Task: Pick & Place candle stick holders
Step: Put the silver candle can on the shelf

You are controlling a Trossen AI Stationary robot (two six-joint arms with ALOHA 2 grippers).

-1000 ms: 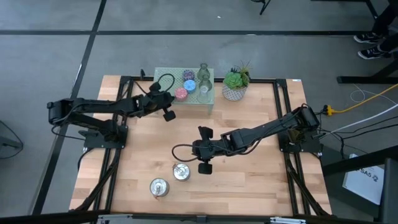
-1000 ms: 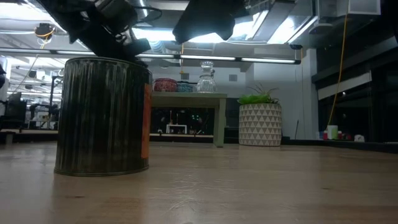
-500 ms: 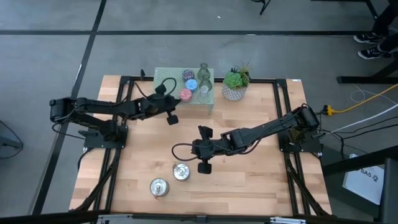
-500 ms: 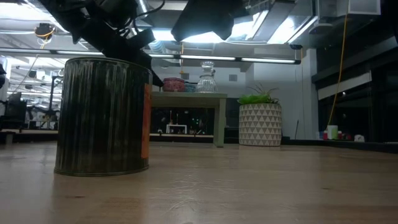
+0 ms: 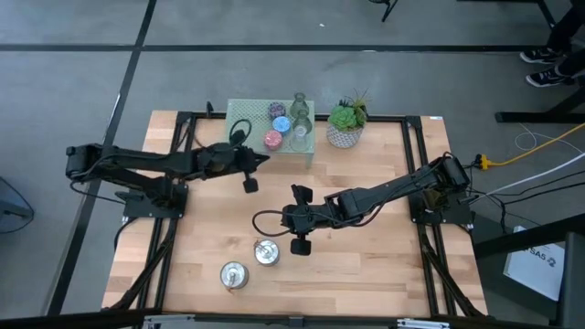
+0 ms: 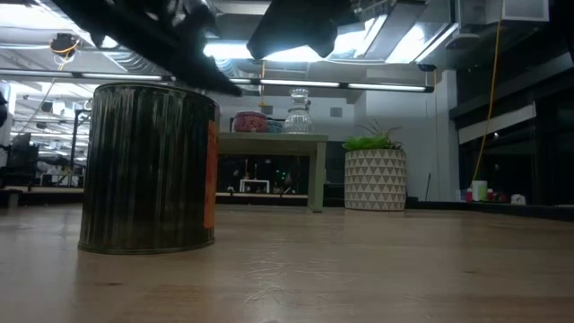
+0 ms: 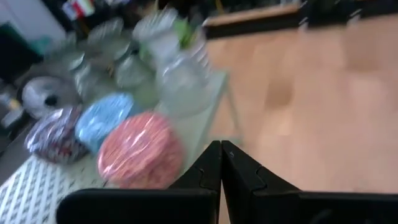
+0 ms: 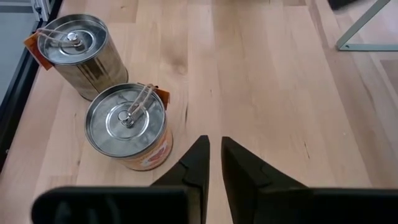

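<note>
Speckled pink holder [image 7: 140,149], blue holder [image 7: 102,118], purple holder [image 7: 55,135], mint-green mesh stand [image 5: 245,111], silver tins [image 8: 126,124]
</note>
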